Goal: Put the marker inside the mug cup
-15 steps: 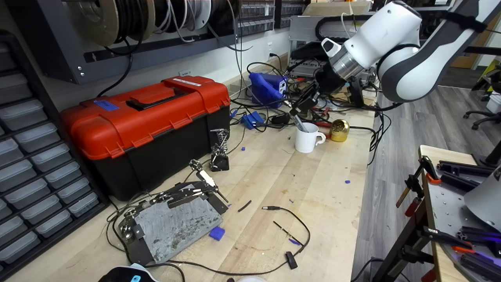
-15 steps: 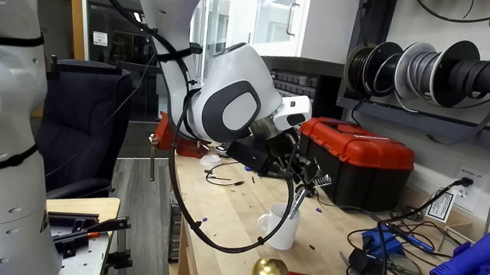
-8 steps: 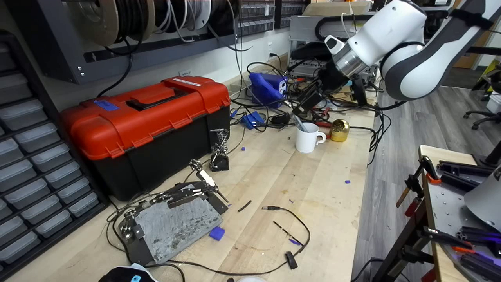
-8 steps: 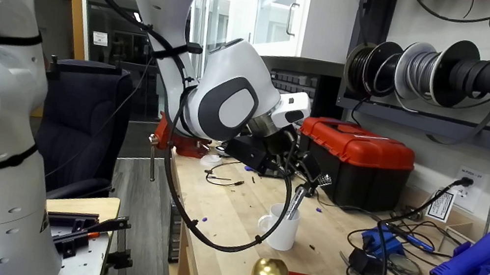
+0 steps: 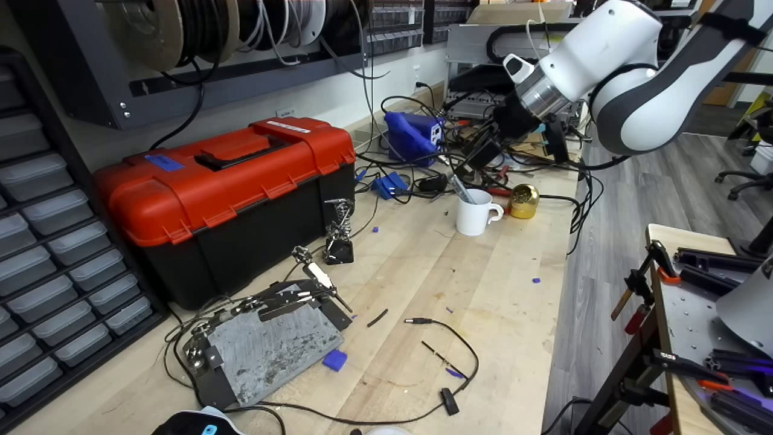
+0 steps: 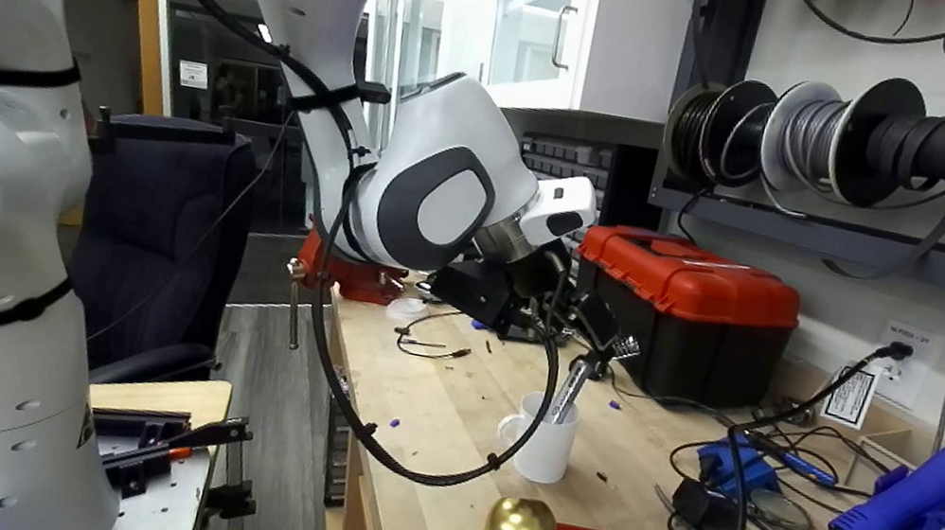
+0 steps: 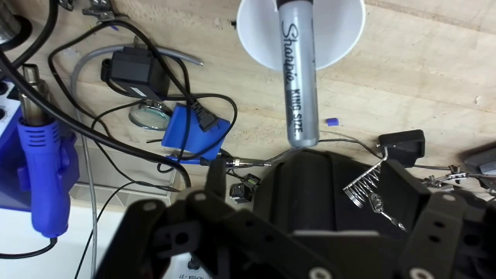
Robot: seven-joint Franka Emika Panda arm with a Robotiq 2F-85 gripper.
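1. My end effector has its fingers spread wide apart, with nothing gripped between them.
2. The marker is in the mug cup, below my end effector: one end inside, the barrel leaning over the rim, the other end sticking up toward me. In the wrist view that upper end sits between the lines of my two fingers, clear of both sideways; how deep it reaches toward them I cannot tell.
3. I judge the placing done, so the step in hand should be getting away without disturbing it.
4. To do that well, I want to draw straight back along the way I point, fingers spread throughout, with no twist or sideways swing until the marker's end is well ahead of me. Much of it stands above the rim, so a knock there could lever it out or tip the mug.
5. The cable loop slung from my arm crosses in front of the mug in an exterior view; whether it could catch I cannot tell, so I would rise before turning.
6. As for pose, I reach out over the counter, tilted, aiming down at a slant rather than plumb. Back along that slant leads up and away from the gold dome near the mug.
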